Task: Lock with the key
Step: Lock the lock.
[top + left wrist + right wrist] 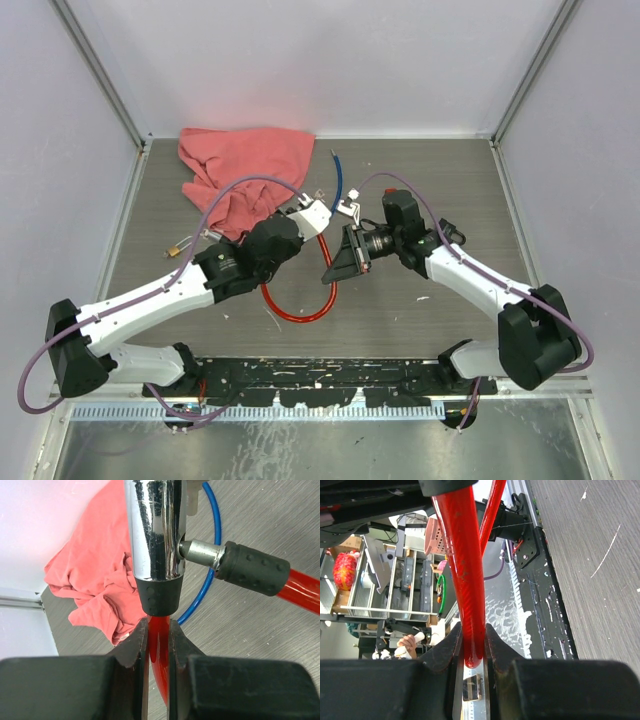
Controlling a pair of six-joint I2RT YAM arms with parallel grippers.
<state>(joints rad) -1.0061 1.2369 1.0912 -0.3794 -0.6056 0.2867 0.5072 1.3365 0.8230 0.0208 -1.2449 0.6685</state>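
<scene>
The lock is a chrome cylinder (152, 535) with a black rubber collar, on a red cable (159, 655). My left gripper (158, 630) is shut on the red cable just under that collar. The cable's other end, a metal pin (200, 552) in a black sleeve, meets the cylinder's side. My right gripper (471, 640) is shut on another stretch of the red cable (462, 555). From above, the lock (315, 215) hangs between both grippers, left gripper (298, 226) and right gripper (330, 270), with the cable loop (296, 305) above the table. I cannot make out a key.
A crumpled pink cloth (243, 165) lies at the back left. A thin blue cord (337, 182) runs behind the lock. A small brass-coloured object (178, 249) lies left of the left arm. Grey walls close three sides.
</scene>
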